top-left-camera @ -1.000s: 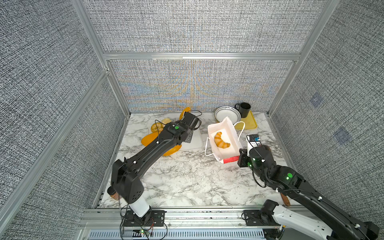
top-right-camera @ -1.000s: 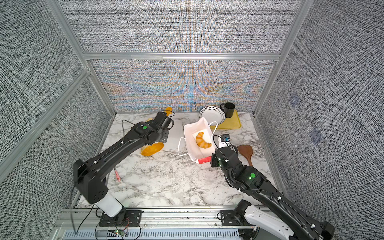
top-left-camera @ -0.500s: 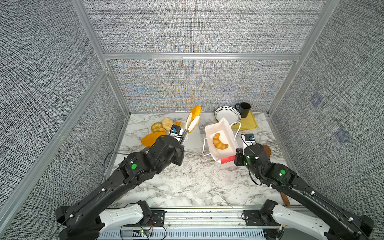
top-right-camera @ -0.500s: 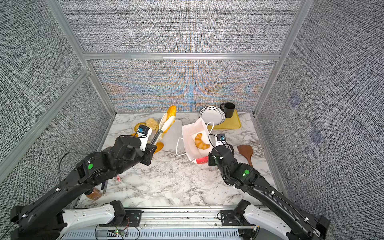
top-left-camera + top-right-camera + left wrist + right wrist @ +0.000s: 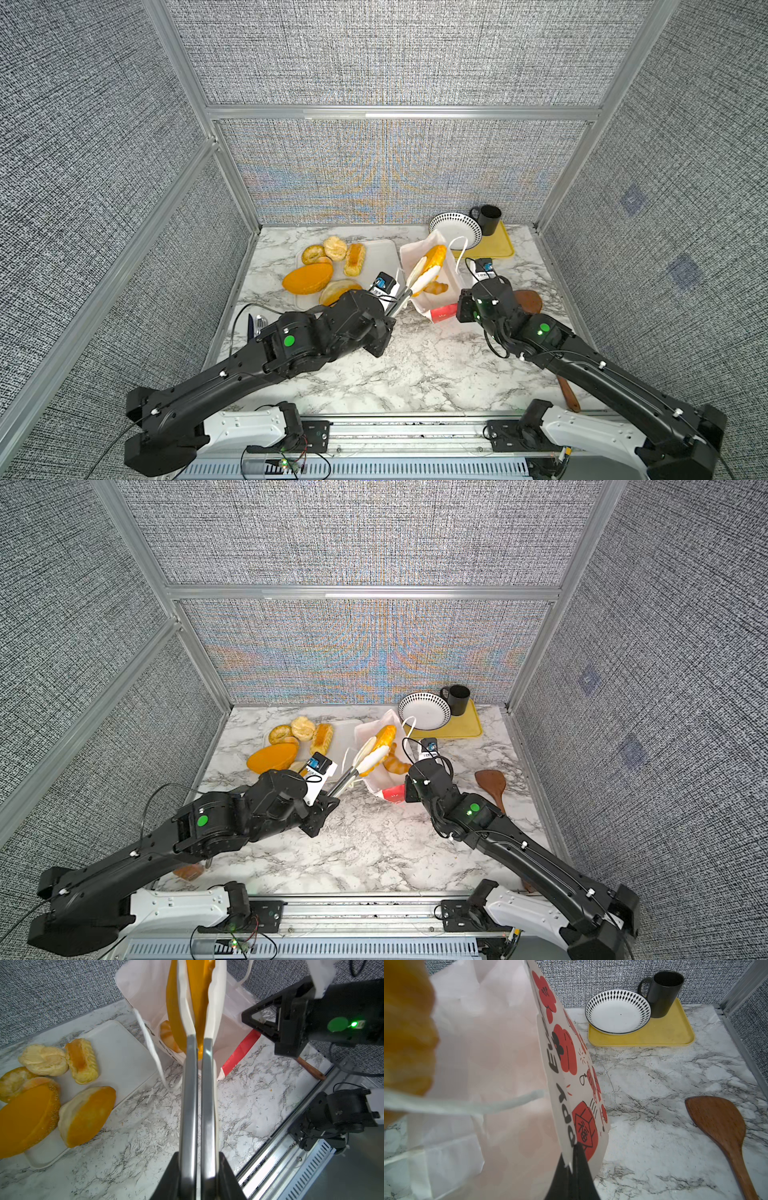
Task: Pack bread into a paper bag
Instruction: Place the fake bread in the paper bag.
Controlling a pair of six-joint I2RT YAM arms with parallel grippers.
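The paper bag [image 5: 444, 312] leans open at mid-table, white inside, red prints outside [image 5: 564, 1053]. A croissant [image 5: 435, 287] lies in it. My right gripper [image 5: 463, 307] is shut on the bag's near edge [image 5: 574, 1153]. My left gripper [image 5: 392, 309] is shut on the steel handles of white-tipped tongs [image 5: 190, 1105]. The tongs pinch an orange oval bread [image 5: 435, 255] in the bag's mouth [image 5: 199, 1001]. More bread lies on the white tray [image 5: 380, 257] to the left: a big orange loaf [image 5: 308, 278], rolls [image 5: 335, 247] and a cut bun [image 5: 87, 1115].
A yellow tray [image 5: 500, 247] at the back right carries a patterned plate [image 5: 455, 230] and a black mug [image 5: 488, 219]. A wooden spatula [image 5: 528, 300] lies right of my right wrist. Cutlery [image 5: 254, 326] lies by the left wall.
My left arm has swung right, carrying the tongs and orange bread from over the white tray into the bag's mouth. My right gripper kept its hold on the bag.
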